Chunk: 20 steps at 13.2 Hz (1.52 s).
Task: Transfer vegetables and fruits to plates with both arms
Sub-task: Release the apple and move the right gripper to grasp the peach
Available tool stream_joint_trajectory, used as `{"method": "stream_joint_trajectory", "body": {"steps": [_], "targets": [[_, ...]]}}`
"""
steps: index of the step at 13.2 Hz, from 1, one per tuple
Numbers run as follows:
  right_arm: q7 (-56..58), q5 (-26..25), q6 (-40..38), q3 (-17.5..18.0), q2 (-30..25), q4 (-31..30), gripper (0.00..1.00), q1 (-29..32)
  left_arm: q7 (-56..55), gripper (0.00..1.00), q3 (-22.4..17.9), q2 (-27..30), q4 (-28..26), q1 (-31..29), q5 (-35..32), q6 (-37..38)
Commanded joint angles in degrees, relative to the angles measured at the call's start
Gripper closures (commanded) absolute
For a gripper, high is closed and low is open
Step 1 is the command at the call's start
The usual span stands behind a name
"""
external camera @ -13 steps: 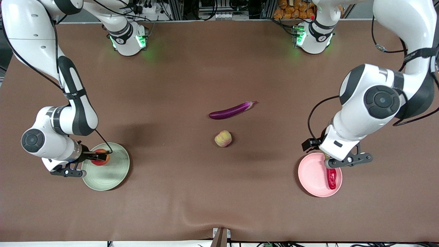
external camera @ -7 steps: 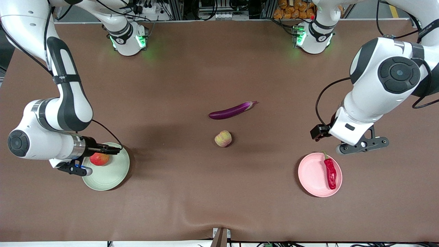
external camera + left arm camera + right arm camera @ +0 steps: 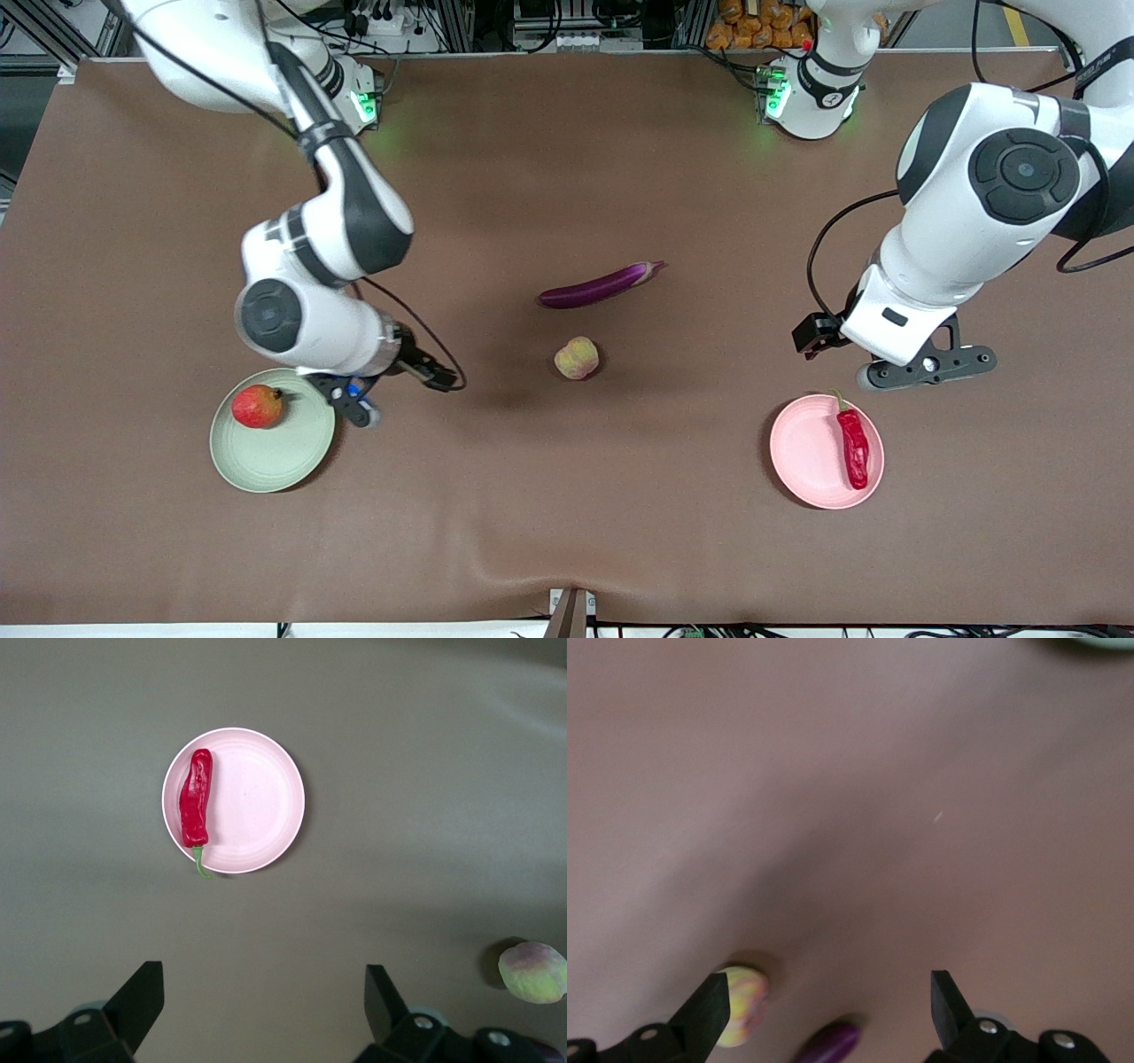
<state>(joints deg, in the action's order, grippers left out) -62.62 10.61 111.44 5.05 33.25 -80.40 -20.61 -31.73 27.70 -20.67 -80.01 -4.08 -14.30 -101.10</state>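
Plates first: round matte pale green plate (image 3: 266, 452) sits toward the right arm's end of the table (image 3: 567, 159), holding one small round red apple-like fruit (image 3: 257, 406) near the rim that is farther from the front camera. Round matte pale pink plate (image 3: 811, 454) (image 3: 257, 802) sits toward the left arm's end, holding a shiny red chili pepper with a curled green stem (image 3: 853, 446) (image 3: 195, 802); the pepper lies along the plate's edge, its stem tip poking out over the rim.

Not on any plate: long slim glossy purple eggplant (image 3: 601, 285) (image 3: 829, 1043) lies on bare table mid-table; pale yellow-pink ribbed peach-like fruit (image 3: 577, 358) (image 3: 740, 1003) (image 3: 532, 972) sits just beside it, nearer to the front camera, not touching it.

Right gripper (image 3: 440, 377) (image 3: 824, 1014) hangs over bare table between the green plate and the peach-like fruit, clear of the plate rim. Its fingers (image 3: 709, 1005) stand spread wide apart with nothing between them; the right wrist view shows the peach-like fruit and the eggplant tip down past them.

Left gripper (image 3: 264, 1005) is up over bare table beside the pink plate, on the side farther from the front camera. The left wrist view looks straight down on plate and pepper, with both fingers (image 3: 142, 997) spread wide and holding nothing. In the front view the left arm's wrist covers only part of its gripper.
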Motion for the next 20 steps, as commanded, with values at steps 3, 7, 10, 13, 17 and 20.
{"method": "stream_joint_trajectory", "body": {"steps": [3, 7, 10, 13, 17, 20], "targets": [[-16.8, 0.4, 13.2, -0.7, 7.2, 2.9, 0.00, -9.0, 0.0, 0.00, 0.3, 1.0, -0.5, -0.3, 2.9, 0.5], [-22.9, -1.7, 20.0, -2.6, 13.1, 4.9, 0.00, -15.4, -0.7, 0.00, 0.3, 0.9, -1.2, -0.1, 5.8, 0.5], [-24.7, -2.7, 20.7, -2.9, 15.7, 5.9, 0.00, -16.7, -1.3, 0.00, 1.1, 0.8, -2.7, 0.1, 5.8, 0.5], [-24.7, -2.7, 24.7, -2.9, 17.7, 6.0, 0.00, -17.8, -4.4, 0.00, 1.7, 0.1, -3.7, 1.0, 5.8, 0.3], [-24.7, -2.9, 28.6, -2.9, 20.2, 6.0, 0.00, -18.9, -7.5, 0.00, 1.7, 0.1, -6.2, 2.1, 5.7, -0.6], [-24.7, -3.1, 29.1, -2.9, 20.3, 5.9, 0.51, -19.3, -10.1, 0.00, 2.8, 0.5, -9.8, 2.0, 5.8, -3.3]]}}
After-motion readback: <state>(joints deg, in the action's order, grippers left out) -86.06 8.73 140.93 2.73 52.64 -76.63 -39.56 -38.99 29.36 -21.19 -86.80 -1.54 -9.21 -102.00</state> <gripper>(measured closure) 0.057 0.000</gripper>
